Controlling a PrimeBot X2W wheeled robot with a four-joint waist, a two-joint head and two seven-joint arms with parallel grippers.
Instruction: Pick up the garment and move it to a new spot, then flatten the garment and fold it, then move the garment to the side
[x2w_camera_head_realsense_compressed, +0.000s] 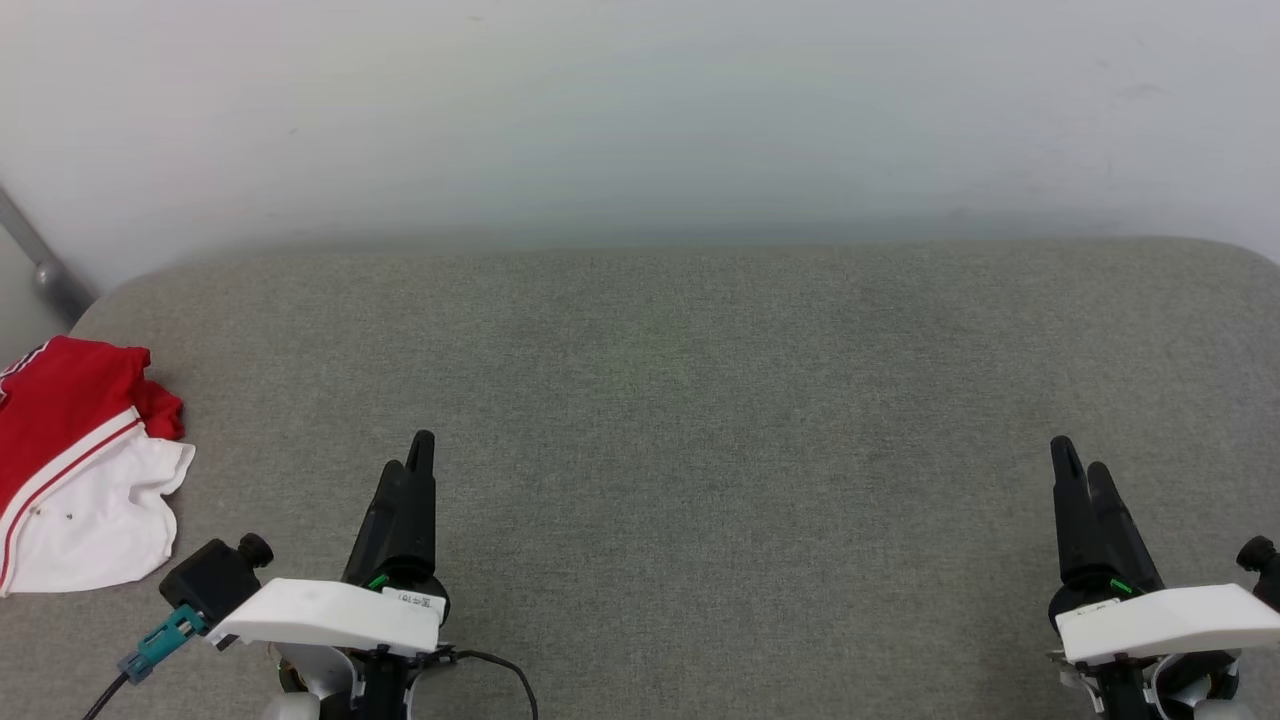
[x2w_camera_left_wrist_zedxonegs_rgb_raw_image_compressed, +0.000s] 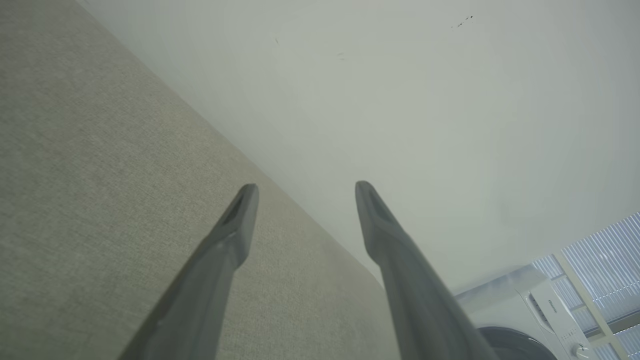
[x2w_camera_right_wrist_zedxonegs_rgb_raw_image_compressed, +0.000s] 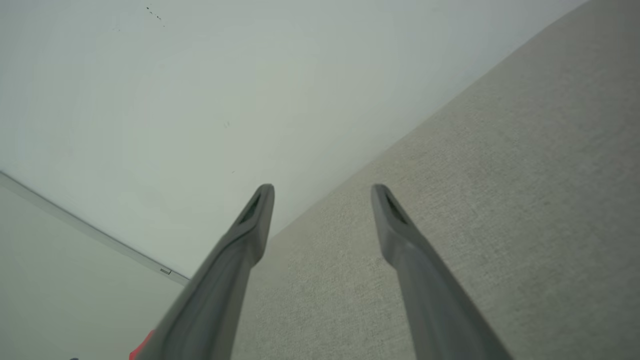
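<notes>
Left tool (x2w_camera_head_realsense_compressed: 410, 458) and right tool (x2w_camera_head_realsense_compressed: 1078, 460) sit open, empty; soft, light garment (x2w_camera_head_realsense_compressed: 80, 470) at desk's (x2w_camera_head_realsense_compressed: 640, 400) left edge likely wants a hem pinch

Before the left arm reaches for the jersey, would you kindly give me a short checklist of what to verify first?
1. Left end effector open, holding nothing: ok.
2. Right end effector open, holding nothing: ok.
3. Garment located: ok. It is at the far left of the grey surface, to the left of the left end effector.
4. Garment's full outline seen: not ok. The head view's left edge cuts it off.
5. Garment flat: not ok. It lies bunched, red above white.
6. Room at mid-surface to lay it out: ok, bare fabric there.
</notes>
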